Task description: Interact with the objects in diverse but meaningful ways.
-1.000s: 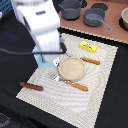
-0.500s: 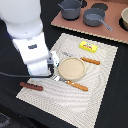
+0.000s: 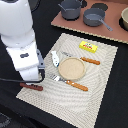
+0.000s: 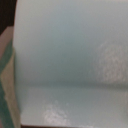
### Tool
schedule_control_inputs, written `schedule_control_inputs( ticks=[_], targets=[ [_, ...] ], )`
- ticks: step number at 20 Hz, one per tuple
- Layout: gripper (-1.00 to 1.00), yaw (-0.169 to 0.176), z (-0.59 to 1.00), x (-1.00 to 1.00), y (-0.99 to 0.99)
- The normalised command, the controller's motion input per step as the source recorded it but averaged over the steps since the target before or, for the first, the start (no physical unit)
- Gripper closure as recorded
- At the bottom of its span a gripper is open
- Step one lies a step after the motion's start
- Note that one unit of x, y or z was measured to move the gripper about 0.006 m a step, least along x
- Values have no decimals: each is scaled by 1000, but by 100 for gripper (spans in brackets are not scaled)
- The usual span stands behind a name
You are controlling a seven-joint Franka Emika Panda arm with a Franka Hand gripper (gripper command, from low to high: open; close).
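A pale blue surface, the cup-like container (image 4: 65, 55), fills the wrist view at very close range, and no fingers show around it. In the exterior view my white arm (image 3: 22, 47) hangs over the placemat's left edge and hides the gripper and the cup. A dark red-brown sausage (image 3: 31, 86) lies mostly on the placemat, at its left edge, just below the arm. The small white oblong piece (image 3: 54, 59) rests on the mat beside a tan plate (image 3: 72, 68). The yellow packet (image 3: 88, 46) sits near the mat's far edge.
An orange-handled fork (image 3: 70, 82) and knife (image 3: 86, 60) flank the plate on the striped placemat (image 3: 102, 95). Grey pots (image 3: 93, 17) stand on a brown board at the back. A dark cable (image 3: 10, 80) runs along the exterior view's left.
The arm has swung from above the mat's back corner toward the exterior view's left and lower, ending over the mat's left edge near the sausage.
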Motion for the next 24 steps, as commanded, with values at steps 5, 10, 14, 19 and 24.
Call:
schedule_control_inputs(
  ticks=[5,10,14,19,24],
  targets=[
    [-100,0,-45,-81,63],
    [-100,3,246,134,189],
    [-100,28,373,195,339],
    [-100,15,258,500,517],
    [-100,-113,15,398,377]
  ],
)
